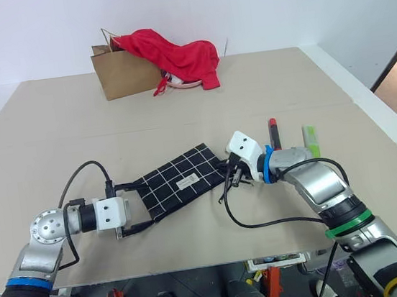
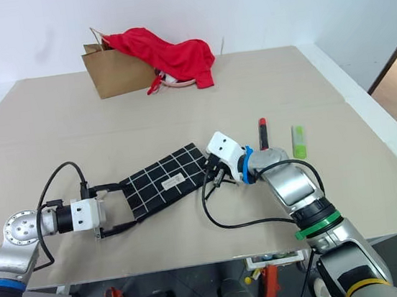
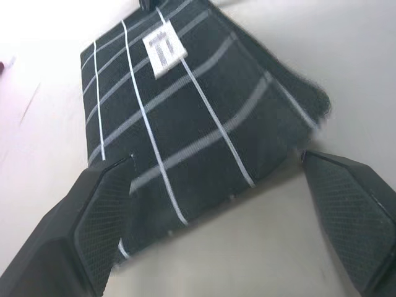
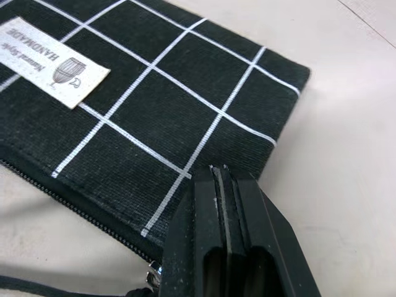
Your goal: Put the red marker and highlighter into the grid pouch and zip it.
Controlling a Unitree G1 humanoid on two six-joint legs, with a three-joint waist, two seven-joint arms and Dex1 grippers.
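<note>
My left gripper [image 1: 135,208] sits nearest the camera, at the near left of the table [image 1: 52,137]. Its two black fingers [image 3: 105,213] are spread wide and released, one on each side of the near left end of the grid pouch [image 1: 177,181]. Nothing is grasped between them; whether either finger touches the fabric I cannot tell.

My right gripper [image 2: 214,172] lies at the opposite, right end of the pouch. Its fingers are clenched tight together, pad against pad, with no gap visible in the right wrist view. The fingertips rest at the pouch's corner, just beside the end of the zipper [image 4: 74,207]. Whether the black pull cord [image 2: 208,189] is pinched between them I cannot tell.

The grid pouch lies flat on the table between my two grippers, angled, with its white label [image 4: 52,62] facing up.

The red marker [image 1: 274,132] lies on the table just beyond my right wrist, apart from the pouch. The highlighter [image 1: 311,140] lies beside it, further to the right, roughly parallel.

At the far edge stands a brown paper bag [image 1: 120,71] with a red cloth [image 1: 176,53] draped over it.
</note>
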